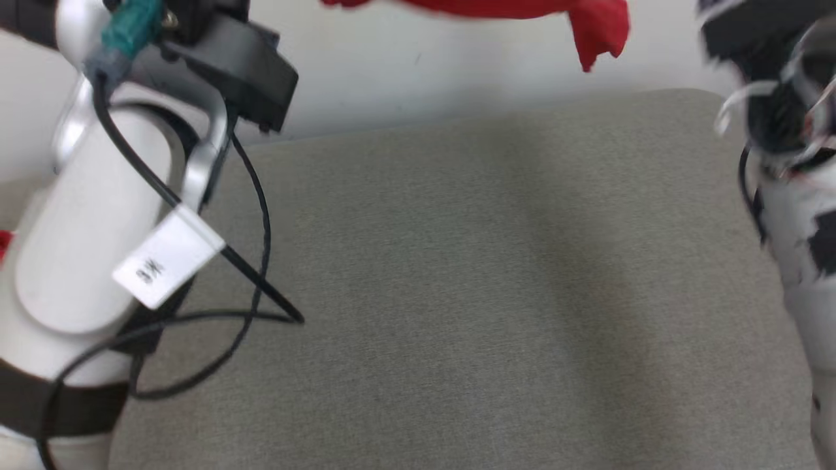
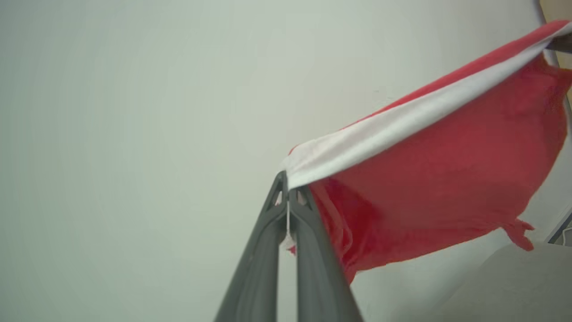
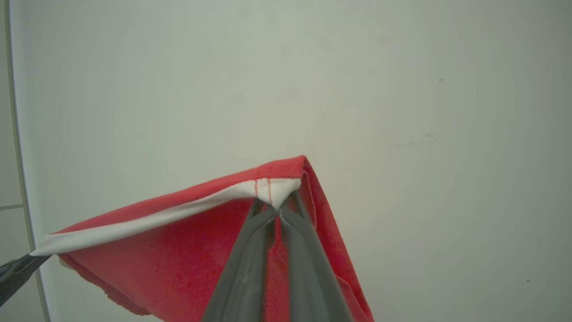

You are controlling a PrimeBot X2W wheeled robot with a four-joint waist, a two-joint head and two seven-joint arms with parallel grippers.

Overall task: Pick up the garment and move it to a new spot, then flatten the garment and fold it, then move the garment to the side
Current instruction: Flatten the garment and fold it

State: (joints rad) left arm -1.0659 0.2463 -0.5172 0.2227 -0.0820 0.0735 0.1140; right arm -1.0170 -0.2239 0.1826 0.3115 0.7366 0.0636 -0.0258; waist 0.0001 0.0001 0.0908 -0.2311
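The garment [image 2: 447, 179] is red with a white band along its top edge, and it hangs stretched in the air between my two grippers. In the left wrist view my left gripper [image 2: 289, 188] is shut on one corner of the white band. In the right wrist view my right gripper [image 3: 275, 205] is shut on the other corner, and the garment [image 3: 178, 259] sags down to the left. The head view catches the garment's [image 1: 588, 26] lower edge at the top of the picture, above the far edge of the grey padded surface [image 1: 457, 294].
My pale left forearm [image 1: 85, 215], with a loose black cable [image 1: 255, 287] and a white tag, stands over the surface's left side. My right arm [image 1: 797, 196] stands blurred at its right edge. A pale wall [image 1: 405, 65] lies behind the surface.
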